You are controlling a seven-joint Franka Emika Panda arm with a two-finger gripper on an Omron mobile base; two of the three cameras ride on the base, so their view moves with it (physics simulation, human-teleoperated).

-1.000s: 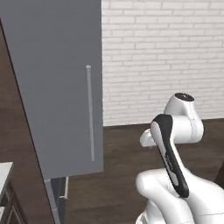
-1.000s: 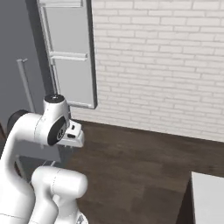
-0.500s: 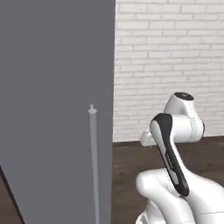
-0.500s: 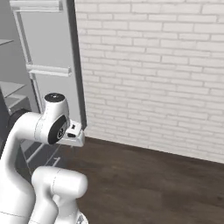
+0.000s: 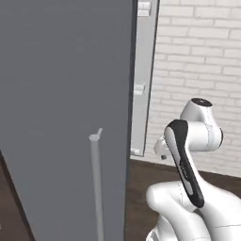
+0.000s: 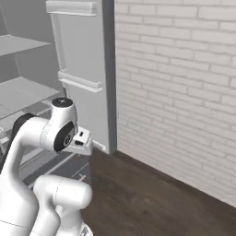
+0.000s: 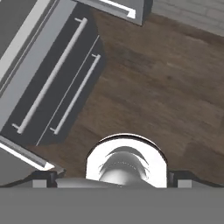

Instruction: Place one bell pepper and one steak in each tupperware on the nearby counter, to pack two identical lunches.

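Observation:
The bell pepper, the steak and the tupperware are out of view. My arm is folded up close over the base, and the hand (image 6: 81, 140) points down at the floor beside the fridge. From the left base view, the hand (image 5: 160, 148) peeks out behind the forearm. In the hand view the gripper (image 7: 112, 177) is open, its fingertips (image 7: 43, 177) far apart with nothing between them.
A tall grey fridge door (image 5: 61, 94) with a long handle (image 5: 97, 183) stands shut close on the left. The inner side (image 6: 83, 69) of the open door beyond it carries shelf rails, next to the fridge shelves (image 6: 23, 92). A white brick wall (image 6: 184, 92) lies ahead, above a dark wood floor (image 7: 157, 87).
The whole picture has shifted as the base drives: the fridge door has grown larger and nearer in both base views. The arm keeps the same folded pose and the gripper stays open.

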